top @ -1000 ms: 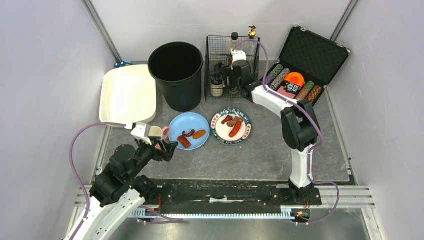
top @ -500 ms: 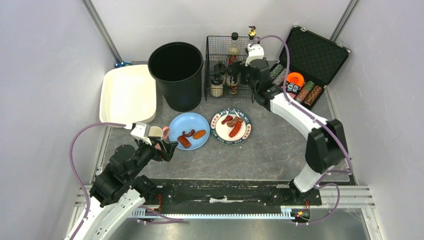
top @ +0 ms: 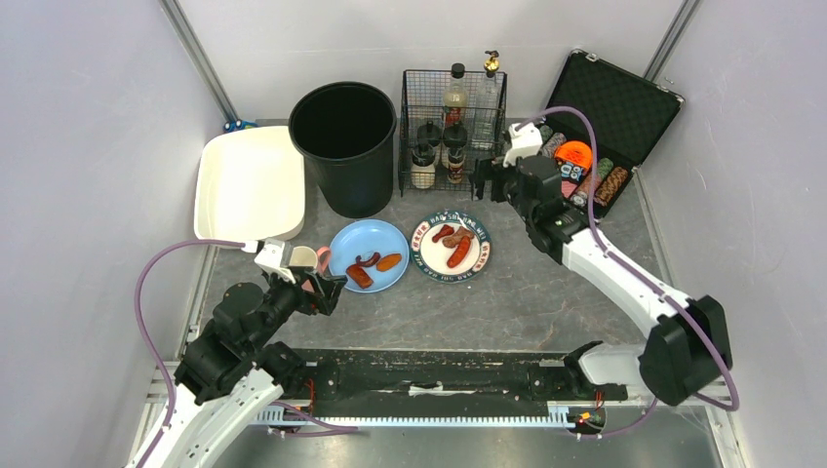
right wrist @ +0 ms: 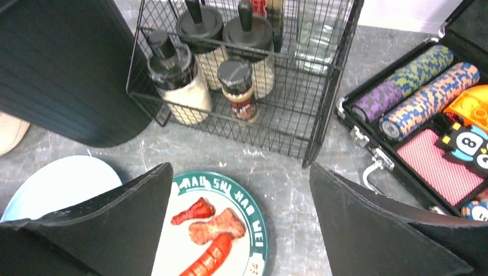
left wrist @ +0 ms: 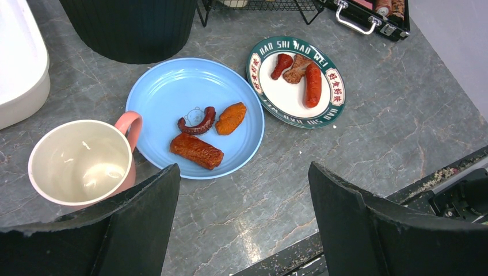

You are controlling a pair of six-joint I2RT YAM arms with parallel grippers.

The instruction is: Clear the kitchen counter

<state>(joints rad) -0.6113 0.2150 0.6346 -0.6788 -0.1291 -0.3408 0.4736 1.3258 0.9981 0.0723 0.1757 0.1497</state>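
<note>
Hanging above the kitchen counter [top: 527, 292], the right pincer [right wrist: 240, 169] gapes.

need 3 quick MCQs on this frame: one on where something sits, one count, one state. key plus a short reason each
1. Where does the pink mug stand?
A. in the wire basket
B. on the kitchen counter, beside the blue plate
C. in the white tray

2. How many pieces of food lie on the blue plate?
A. two
B. three
C. five

3. What state is the black case in?
A. shut and latched
B. upside down
C. open, lid raised

Key:
1 B: the left wrist view shows it on the stone, at the plate's rim.
2 B: three separate pieces show on the blue.
3 C: the lid stands up and the poker chips inside are exposed.
</note>
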